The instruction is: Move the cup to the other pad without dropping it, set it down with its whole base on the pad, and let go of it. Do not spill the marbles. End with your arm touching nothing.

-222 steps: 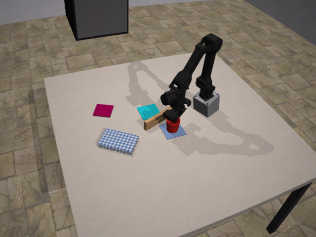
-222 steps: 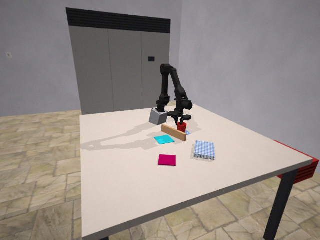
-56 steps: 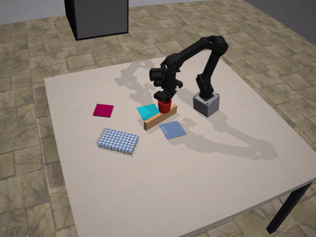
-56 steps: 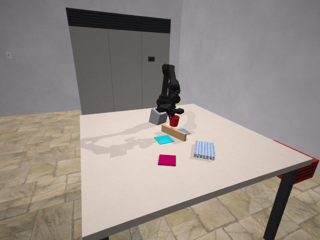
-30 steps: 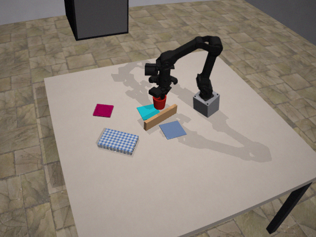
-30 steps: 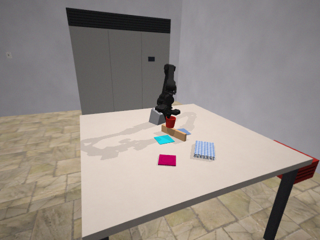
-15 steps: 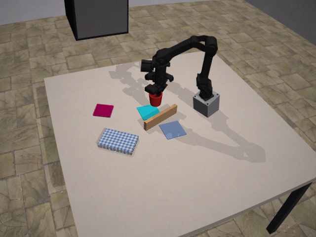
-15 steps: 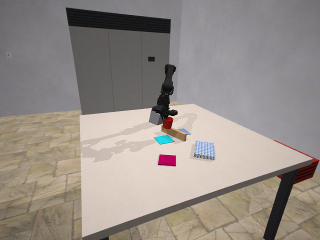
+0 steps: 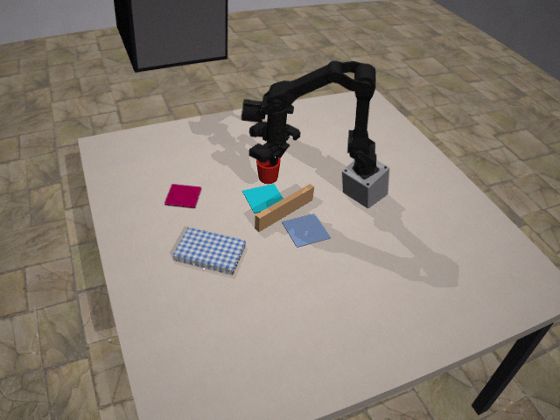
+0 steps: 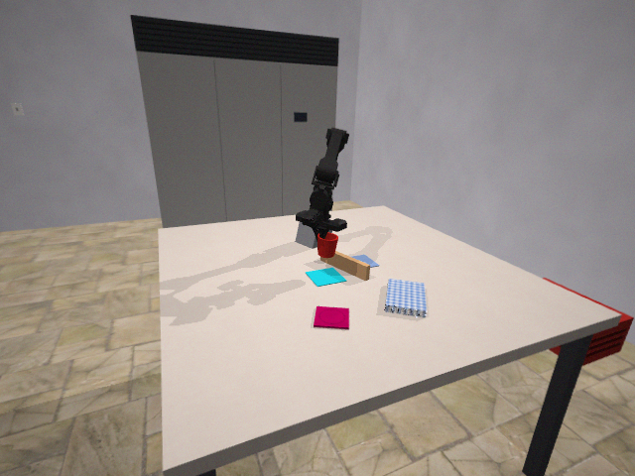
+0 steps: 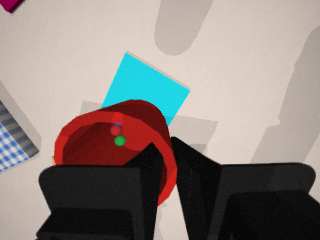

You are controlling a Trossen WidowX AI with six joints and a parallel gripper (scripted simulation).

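My gripper [image 9: 272, 157] [image 10: 323, 235] [image 11: 166, 141] is shut on the rim of the red cup [image 9: 268, 171] [image 10: 326, 246] [image 11: 112, 145] and holds it upright in the air. A red marble [image 11: 115, 130], a green marble [image 11: 120, 141] and a bit of a blue one lie inside the cup. The cyan pad [image 9: 262, 197] [image 10: 325, 277] [image 11: 145, 90] lies on the table just beside and below the cup. The light blue pad [image 9: 305, 229] [image 10: 366, 260] lies on the other side of a wooden bar [image 9: 284, 207] [image 10: 348, 266].
A magenta pad [image 9: 182, 195] [image 10: 330, 316] [image 11: 10, 4] and a blue checked block [image 9: 209, 249] [image 10: 406, 297] [image 11: 12, 142] lie further out. The arm's grey base [image 9: 365, 184] [image 10: 307, 236] stands on the table [image 9: 271, 316]. A grey cabinet [image 9: 174, 31] stands behind.
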